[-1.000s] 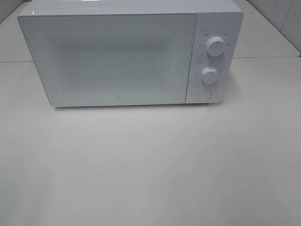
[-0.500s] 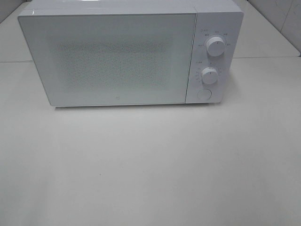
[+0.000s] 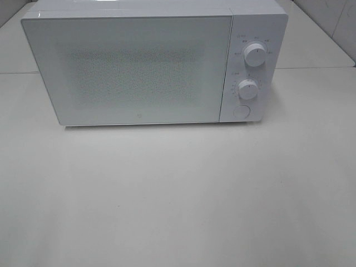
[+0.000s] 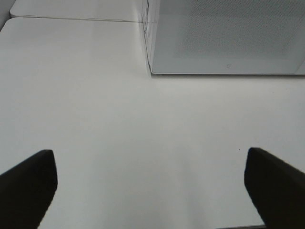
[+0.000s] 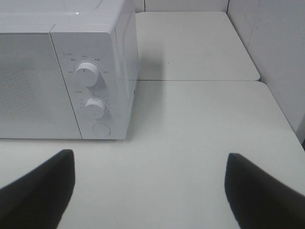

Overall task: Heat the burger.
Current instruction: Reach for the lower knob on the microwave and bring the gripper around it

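The burger is out of view in every frame. A white microwave [image 3: 139,67] stands at the back of the table with its door shut; it also shows in the left wrist view [image 4: 228,38] and the right wrist view [image 5: 66,71]. It has two white knobs [image 3: 255,54] and a round button [image 3: 241,110] on its right panel. My left gripper [image 4: 150,186] is open and empty over bare table in front of the microwave's left corner. My right gripper [image 5: 150,186] is open and empty, in front of the control panel's right side. Neither gripper shows in the exterior view.
The white table [image 3: 178,200] stretches in front of the microwave. A tiled wall [image 5: 271,52] rises to the right of the table. A seam [image 5: 200,80] between two table tops runs behind the microwave's right side.
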`<state>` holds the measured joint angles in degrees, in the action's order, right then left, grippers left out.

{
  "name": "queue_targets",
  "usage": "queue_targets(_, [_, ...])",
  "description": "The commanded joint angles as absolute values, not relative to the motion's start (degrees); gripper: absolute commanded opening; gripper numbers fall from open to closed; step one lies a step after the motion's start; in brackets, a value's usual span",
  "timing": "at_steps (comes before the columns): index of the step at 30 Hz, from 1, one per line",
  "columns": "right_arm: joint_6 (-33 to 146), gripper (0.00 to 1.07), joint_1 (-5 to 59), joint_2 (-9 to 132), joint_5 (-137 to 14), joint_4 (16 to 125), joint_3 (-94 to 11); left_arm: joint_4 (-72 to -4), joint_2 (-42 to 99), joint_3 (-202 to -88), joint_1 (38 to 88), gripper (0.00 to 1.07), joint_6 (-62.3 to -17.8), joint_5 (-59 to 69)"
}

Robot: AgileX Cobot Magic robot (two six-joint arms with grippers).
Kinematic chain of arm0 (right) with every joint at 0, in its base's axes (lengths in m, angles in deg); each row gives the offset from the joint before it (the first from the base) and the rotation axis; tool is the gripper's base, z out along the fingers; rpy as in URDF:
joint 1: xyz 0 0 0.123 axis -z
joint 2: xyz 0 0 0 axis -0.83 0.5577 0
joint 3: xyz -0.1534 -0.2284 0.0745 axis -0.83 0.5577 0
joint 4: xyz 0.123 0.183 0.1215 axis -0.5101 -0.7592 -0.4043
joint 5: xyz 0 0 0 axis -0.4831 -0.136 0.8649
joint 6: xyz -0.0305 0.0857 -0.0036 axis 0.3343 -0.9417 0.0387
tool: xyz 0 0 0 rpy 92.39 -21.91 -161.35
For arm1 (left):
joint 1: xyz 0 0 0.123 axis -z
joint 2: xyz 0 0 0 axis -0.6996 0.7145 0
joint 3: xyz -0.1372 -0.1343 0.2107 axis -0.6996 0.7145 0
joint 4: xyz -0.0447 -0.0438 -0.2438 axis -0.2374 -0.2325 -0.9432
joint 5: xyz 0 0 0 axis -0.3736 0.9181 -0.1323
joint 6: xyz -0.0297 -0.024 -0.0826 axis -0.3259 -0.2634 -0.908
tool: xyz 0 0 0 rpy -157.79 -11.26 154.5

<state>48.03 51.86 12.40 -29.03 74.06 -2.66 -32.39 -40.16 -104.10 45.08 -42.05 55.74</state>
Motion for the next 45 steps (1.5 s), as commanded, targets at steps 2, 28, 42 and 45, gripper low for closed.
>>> queue_targets(2, [47.7,0.76,52.1,15.3,-34.4,74.2,-1.6,-32.2,-41.1,-104.1,45.0,1.0,-42.0,55.5])
queue_targets(28, [48.4,0.76,52.1,41.9,-78.7,79.8,8.8,-32.2,-41.1,-104.1,45.0,1.0,-42.0,55.5])
queue_targets(42, [58.7,0.76,49.4,59.7,-92.4,72.1,8.8,-32.2,-41.1,-104.1,45.0,1.0,-42.0,55.5])
queue_targets(45, [63.3,0.76,45.4,61.7,-94.6,67.8,8.8,-32.2,-41.1,-104.1,45.0,1.0,-42.0,55.5])
